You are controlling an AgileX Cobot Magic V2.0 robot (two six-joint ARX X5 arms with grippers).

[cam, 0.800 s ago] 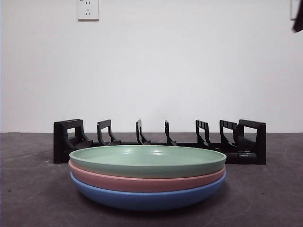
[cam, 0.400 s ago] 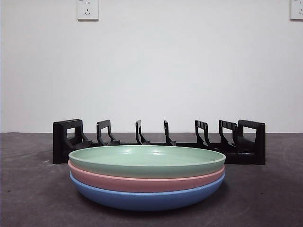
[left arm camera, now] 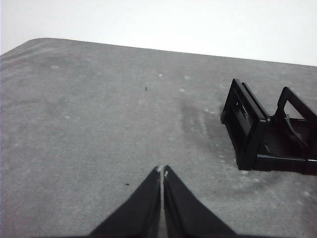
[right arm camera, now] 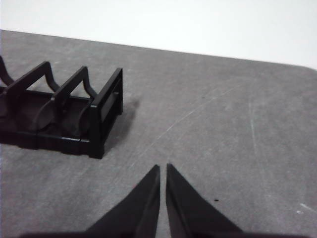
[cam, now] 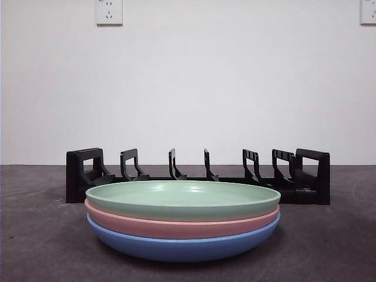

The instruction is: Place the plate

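Three plates are stacked near the camera in the front view: a green plate (cam: pixel 183 198) on top, a pink plate (cam: pixel 182 226) under it, a blue plate (cam: pixel 183 245) at the bottom. Behind them stands a black slotted dish rack (cam: pixel 197 175), empty. One end of the rack shows in the left wrist view (left arm camera: pixel 265 131), the other end in the right wrist view (right arm camera: pixel 64 111). My left gripper (left arm camera: pixel 162 171) is shut and empty over bare table beside the rack. My right gripper (right arm camera: pixel 163 167) is shut and empty beside the rack's other end. Neither arm shows in the front view.
The table (cam: pixel 329 247) is dark grey and matte. A white wall stands behind it, with a socket (cam: pixel 108 12) at the upper left and another (cam: pixel 368 12) at the upper right corner.
A black arm tip at the top right corner of the front view one second ago has gone out of view. The plates and rack have not moved.
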